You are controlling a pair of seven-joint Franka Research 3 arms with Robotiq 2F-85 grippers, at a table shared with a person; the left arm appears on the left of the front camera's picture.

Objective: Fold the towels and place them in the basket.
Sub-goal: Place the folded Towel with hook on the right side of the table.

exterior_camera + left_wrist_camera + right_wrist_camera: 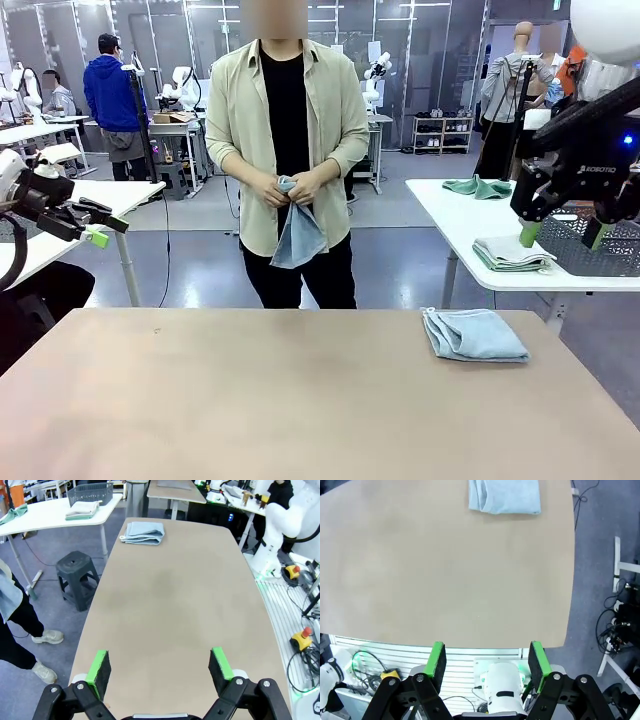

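Folded towel [475, 334], right side of table [250, 400]: we judge it soft, light, limp | hold: pinch stacked edges | left pincer [160, 667], right pincer [487, 662]: released, empty

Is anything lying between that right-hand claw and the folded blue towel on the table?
Nothing visible does. The right gripper hangs open in the air at the right, holding nothing. The folded towel lies lower down on the table, with bare tabletop all round it.
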